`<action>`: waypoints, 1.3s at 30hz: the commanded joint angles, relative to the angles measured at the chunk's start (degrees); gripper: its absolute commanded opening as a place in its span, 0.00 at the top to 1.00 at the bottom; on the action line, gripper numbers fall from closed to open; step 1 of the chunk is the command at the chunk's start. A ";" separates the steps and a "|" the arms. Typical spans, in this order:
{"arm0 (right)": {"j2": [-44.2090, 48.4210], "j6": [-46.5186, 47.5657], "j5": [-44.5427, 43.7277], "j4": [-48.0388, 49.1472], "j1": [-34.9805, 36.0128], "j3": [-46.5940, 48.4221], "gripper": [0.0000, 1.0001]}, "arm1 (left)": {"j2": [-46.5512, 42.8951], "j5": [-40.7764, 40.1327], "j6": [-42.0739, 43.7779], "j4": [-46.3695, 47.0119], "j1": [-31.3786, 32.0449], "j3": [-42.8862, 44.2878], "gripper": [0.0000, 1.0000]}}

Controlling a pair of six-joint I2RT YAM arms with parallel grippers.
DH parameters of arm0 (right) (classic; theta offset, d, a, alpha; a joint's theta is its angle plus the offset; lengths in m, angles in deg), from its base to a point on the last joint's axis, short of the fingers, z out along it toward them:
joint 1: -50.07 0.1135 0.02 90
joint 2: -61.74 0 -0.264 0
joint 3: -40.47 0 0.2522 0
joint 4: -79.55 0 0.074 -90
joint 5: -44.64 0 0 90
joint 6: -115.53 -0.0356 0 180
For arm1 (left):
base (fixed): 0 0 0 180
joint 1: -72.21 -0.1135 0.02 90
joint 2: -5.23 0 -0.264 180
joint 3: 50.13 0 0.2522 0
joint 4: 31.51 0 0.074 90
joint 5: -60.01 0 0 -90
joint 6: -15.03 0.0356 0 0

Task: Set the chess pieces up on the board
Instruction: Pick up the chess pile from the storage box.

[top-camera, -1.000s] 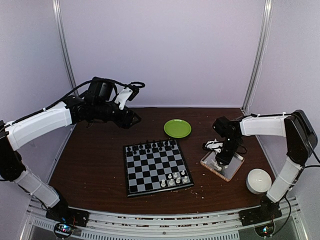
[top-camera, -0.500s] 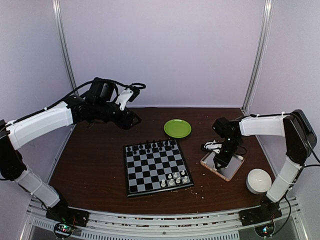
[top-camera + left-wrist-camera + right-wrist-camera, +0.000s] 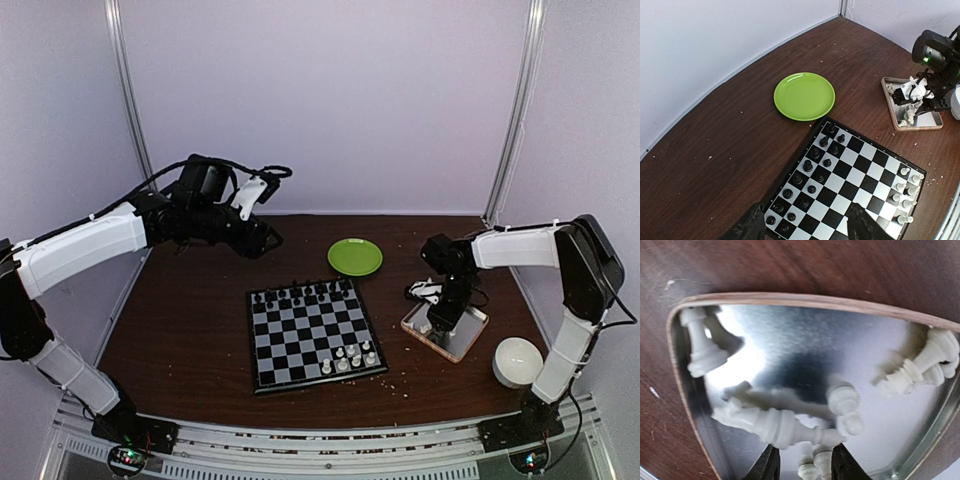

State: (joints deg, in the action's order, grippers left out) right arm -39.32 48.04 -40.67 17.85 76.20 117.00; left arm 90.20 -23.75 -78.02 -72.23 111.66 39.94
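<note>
The left arm stretches high across the upper left of the top view, left end effector (image 3: 805, 225) released, fingers wide apart. The right arm bends down at centre right into the tray (image 3: 790, 299), where white chess pieces (image 3: 772, 422) lie toppled. One piece sits between the right end effector (image 3: 802, 467) tips; I cannot tell whether it is grasped. More white pieces stand at the lower right corner of the board (image 3: 300, 345).

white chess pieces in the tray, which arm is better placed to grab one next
Right: the right fingers are down in the tray among the white chess pieces; left fingers hover far off.
</note>
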 commanded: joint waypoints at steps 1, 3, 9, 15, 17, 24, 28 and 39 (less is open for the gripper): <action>1.47 -1.59 -7.92 -0.24 -2.42 2.36 0.64 | 0.19 -0.44 0.99 1.21 0.33 1.68 0.42; 2.97 -1.25 -8.12 -0.75 -3.34 2.66 0.64 | 0.19 -0.44 0.99 1.12 0.29 1.73 0.42; 7.90 6.52 6.16 -4.47 -4.73 3.88 0.63 | 0.00 -0.08 1.03 1.12 0.31 1.82 0.42; 6.22 16.50 10.66 -7.47 -4.61 6.14 0.72 | 0.18 -0.38 1.11 1.12 0.29 1.73 0.42; 4.74 17.64 11.13 -7.85 -4.52 6.79 0.74 | 0.28 -0.43 1.11 1.12 0.29 1.73 0.42; 1.22 19.13 8.46 -6.16 -4.21 7.06 0.74 | 0.11 -0.53 1.16 1.13 0.30 1.65 0.42; -0.68 19.16 8.36 -6.07 -4.08 7.21 0.72 | 0.04 -0.43 1.18 1.13 0.37 1.73 0.42; -3.82 18.12 5.85 -3.85 -2.91 7.32 0.70 | 0.18 -0.35 1.14 1.03 0.40 1.82 0.42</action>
State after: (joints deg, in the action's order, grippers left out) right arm -42.18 66.26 -32.86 12.97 72.73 123.25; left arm 90.20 -23.80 -77.69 -72.36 111.70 40.05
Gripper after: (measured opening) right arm 0.300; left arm 0.579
